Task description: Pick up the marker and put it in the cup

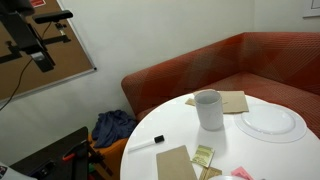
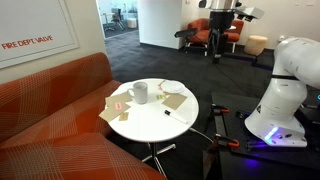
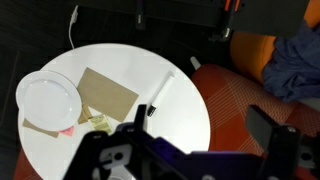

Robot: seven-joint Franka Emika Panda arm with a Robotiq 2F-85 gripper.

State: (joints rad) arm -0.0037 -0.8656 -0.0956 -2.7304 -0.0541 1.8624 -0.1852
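The marker (image 1: 148, 141), a slim white stick with a black cap, lies flat on the round white table (image 1: 240, 148) near its edge. It also shows in an exterior view (image 2: 171, 111) and in the wrist view (image 3: 158, 95). The white cup (image 1: 208, 108) stands upright near the table's middle, also seen in an exterior view (image 2: 140, 94). It shows partly in the wrist view. My gripper (image 3: 205, 130) is open and empty, high above the table and off to its side, as both exterior views show (image 1: 42, 58) (image 2: 216, 50).
A flat white plate (image 1: 272, 122) (image 3: 48, 98) lies next to the cup. Brown paper sheets (image 1: 232, 101) (image 3: 105, 95) and small packets (image 1: 204, 155) lie on the table. A red sofa (image 1: 250, 60) curves round it. Blue cloth (image 1: 112, 126) lies beside the sofa.
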